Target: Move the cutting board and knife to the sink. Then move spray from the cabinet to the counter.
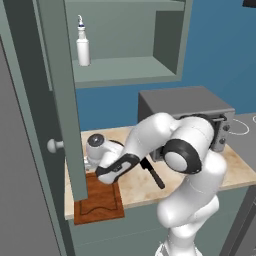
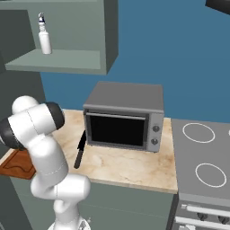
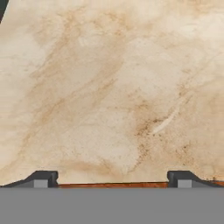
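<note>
**Fingers wide apart above the board's edge**

The gripper has its two dark fingertips spread far apart with nothing between them. In the hand view they hang over beige marbled counter, and a thin strip of the reddish-brown cutting board lies along the bottom between them.

In the left base view, going left to right: the open cabinet door with its round pale knob; the white spray upright on the cabinet shelf; the cutting board at the counter's front left corner, overhanging the edge; then the knife, its black handle showing beside the bent white arm; then a grey oven.
</note>
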